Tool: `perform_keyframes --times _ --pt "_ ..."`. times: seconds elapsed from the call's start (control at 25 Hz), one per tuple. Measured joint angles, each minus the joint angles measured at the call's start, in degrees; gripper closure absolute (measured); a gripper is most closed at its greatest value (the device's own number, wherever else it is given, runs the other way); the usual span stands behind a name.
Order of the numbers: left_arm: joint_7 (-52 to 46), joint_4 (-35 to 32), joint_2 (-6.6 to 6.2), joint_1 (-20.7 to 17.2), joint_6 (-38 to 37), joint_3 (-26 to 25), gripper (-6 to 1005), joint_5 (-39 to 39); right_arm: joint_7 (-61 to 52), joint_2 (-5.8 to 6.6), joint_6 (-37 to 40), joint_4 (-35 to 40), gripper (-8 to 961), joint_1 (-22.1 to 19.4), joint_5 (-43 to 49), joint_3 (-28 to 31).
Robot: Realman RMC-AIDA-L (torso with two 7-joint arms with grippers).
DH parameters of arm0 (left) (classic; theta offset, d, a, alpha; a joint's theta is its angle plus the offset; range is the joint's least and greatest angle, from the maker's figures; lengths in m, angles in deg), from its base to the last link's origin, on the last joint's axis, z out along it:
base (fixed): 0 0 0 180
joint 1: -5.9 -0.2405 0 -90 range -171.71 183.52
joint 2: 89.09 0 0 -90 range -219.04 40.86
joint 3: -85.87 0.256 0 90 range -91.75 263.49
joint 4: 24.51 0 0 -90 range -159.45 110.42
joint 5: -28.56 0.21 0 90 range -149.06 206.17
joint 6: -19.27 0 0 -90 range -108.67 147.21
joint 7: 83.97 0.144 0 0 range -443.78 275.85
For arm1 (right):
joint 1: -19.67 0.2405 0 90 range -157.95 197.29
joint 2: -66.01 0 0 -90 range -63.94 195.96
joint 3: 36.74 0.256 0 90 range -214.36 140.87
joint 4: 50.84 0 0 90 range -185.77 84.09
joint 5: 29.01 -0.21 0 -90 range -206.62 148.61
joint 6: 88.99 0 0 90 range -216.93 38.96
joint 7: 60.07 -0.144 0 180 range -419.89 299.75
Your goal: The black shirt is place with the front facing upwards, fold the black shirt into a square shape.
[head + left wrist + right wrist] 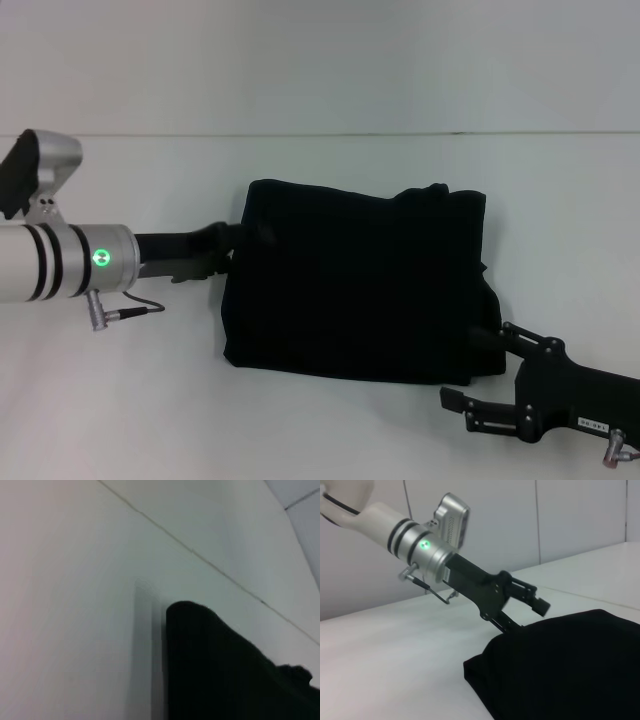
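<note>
The black shirt (360, 280) lies folded into a rough rectangle in the middle of the white table (120, 400); no lettering shows. It also shows in the left wrist view (225, 670) and the right wrist view (570, 665). My left gripper (228, 250) is at the shirt's left edge, near its far corner. In the right wrist view the left gripper (526, 616) is open, its lower finger (506, 623) touching the cloth edge. My right gripper (465, 368) is open at the shirt's near right corner, one finger against the cloth.
A white wall (320, 60) rises behind the table's far edge. A thin cable (130, 310) loops from my left wrist just above the table. Bare table lies to the left of and in front of the shirt.
</note>
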Motion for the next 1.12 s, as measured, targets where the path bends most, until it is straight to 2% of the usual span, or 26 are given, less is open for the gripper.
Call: perform_keyframes --times 0.12,0.36,0.76,0.88,1.12 --pt "0.1 -0.2 0.21 0.2 0.8 2.0 88 0.0 0.0 -0.02 0.3 0.0 8 0.0 0.0 0.0" --pt "2.7 -0.9 1.06 0.0 1.9 1.7 89 -0.3 -0.1 -0.05 0.7 0.0 8 0.1 0.0 -0.1" --pt "2.4 -1.1 1.19 0.3 1.6 1.9 509 -0.4 -0.1 -0.05 0.9 0.1 9 0.3 0.0 0.3" --pt "2.4 -1.1 1.26 0.4 1.6 1.8 753 -0.5 -0.1 -0.05 0.9 0.1 9 0.4 0.0 0.4" --pt "2.7 -2.4 2.13 1.2 5.9 1.5 874 -0.6 -0.2 -0.05 0.9 0.2 9 0.6 -0.4 0.5"
